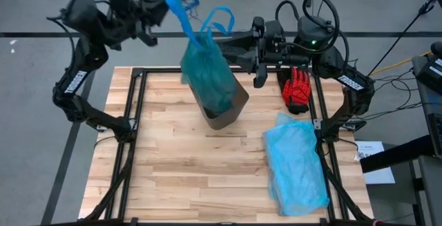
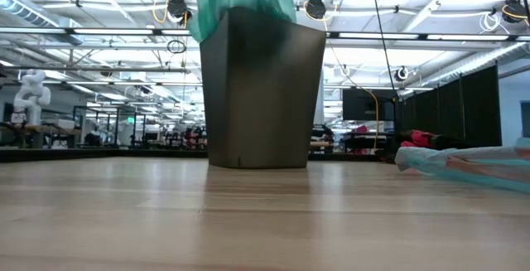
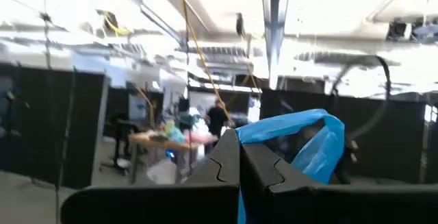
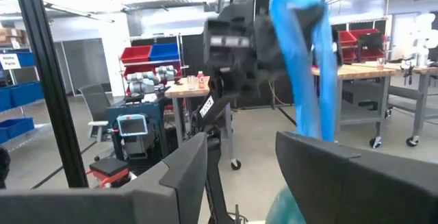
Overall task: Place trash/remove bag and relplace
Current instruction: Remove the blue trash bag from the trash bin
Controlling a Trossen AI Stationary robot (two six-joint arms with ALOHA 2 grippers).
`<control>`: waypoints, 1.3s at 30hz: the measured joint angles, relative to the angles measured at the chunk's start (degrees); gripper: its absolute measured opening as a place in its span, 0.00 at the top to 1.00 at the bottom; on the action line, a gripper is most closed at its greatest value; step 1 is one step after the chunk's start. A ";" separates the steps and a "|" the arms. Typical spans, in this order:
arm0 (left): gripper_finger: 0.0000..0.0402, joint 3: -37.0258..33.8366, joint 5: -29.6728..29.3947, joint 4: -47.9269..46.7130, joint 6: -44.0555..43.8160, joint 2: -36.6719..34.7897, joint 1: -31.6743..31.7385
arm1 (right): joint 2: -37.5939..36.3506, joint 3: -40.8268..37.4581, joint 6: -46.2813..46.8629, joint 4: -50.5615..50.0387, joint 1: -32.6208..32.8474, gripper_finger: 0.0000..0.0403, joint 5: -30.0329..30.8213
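Left gripper [image 1: 164, 6] pressed together on one blue handle loop [image 1: 178, 13] of the bag [image 1: 207, 70], raised at about 11 o'clock of the desk [image 1: 173, 164]. Right gripper [image 1: 231, 43] spread, fingers apart and holding nothing, beside the second loop [image 1: 219, 19] at 12 o'clock. Bag stretched up out of the brown bin [image 1: 228, 112], lower part inside.

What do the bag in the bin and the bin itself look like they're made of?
The bag: thin, glossy teal plastic film, see-through and creased, with blue handle loops. The bin: rigid, smooth, matte dark brown, likely plastic, though painted metal can't be excluded.
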 joint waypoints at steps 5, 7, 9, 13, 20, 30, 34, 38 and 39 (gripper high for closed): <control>1.00 9.02 -0.18 0.00 3.60 3.09 3.27 | 0.00 0.00 0.02 -0.13 0.00 0.59 0.01; 1.00 12.53 -0.66 -1.06 5.19 4.12 4.60 | 0.00 0.00 0.09 -0.13 0.00 0.59 0.01; 1.00 15.74 -0.83 -3.16 6.22 5.10 5.87 | 0.00 0.00 0.16 -0.20 0.00 0.59 0.01; 1.00 19.26 -2.28 -7.30 8.10 5.76 8.67 | 0.00 0.00 0.24 -0.81 0.00 0.59 0.01; 1.00 19.35 -5.52 -14.64 10.41 4.03 11.87 | 0.00 0.00 0.70 -1.03 0.00 0.59 0.02; 1.00 19.22 -13.98 -31.27 16.69 2.75 12.64 | 0.02 0.00 0.31 -1.36 0.00 0.59 0.03; 1.00 19.15 -18.78 -32.23 18.31 2.56 12.64 | 0.04 0.00 0.28 -1.96 0.00 0.59 0.03; 1.00 19.23 -18.89 -28.54 18.28 1.31 12.59 | 0.04 0.00 0.28 -2.27 0.00 0.59 0.04; 1.00 19.29 -19.08 -27.75 18.44 1.06 12.59 | 0.04 0.00 0.28 -2.27 0.00 0.59 0.03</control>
